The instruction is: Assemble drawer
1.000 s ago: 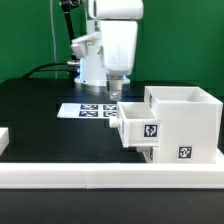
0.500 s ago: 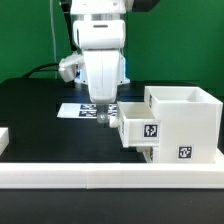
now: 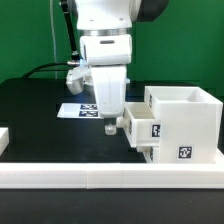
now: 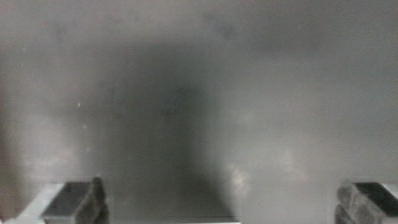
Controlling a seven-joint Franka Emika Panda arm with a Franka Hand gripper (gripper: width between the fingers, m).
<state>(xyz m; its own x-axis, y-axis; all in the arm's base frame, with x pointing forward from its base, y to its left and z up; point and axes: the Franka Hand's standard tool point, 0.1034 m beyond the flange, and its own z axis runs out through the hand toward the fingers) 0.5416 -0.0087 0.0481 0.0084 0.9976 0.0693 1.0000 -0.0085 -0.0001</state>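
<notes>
A: Where is the drawer now?

B: Against the long white rail, on the exterior view's right. One tray sticks partly out of the box shell, just beside the gripper.

A: What has changed?

B: Over the last second the arm has come down and forward; its fingertips now sit at the tray's front. I judge it is already pushing the tray in.

A: Gripper state?

B: The wrist view shows both fingers wide apart, holding nothing.

A: Anything inside?

B: The shell's top looks empty; the tray's interior is partly hidden. The marker board lies behind the gripper.
</notes>
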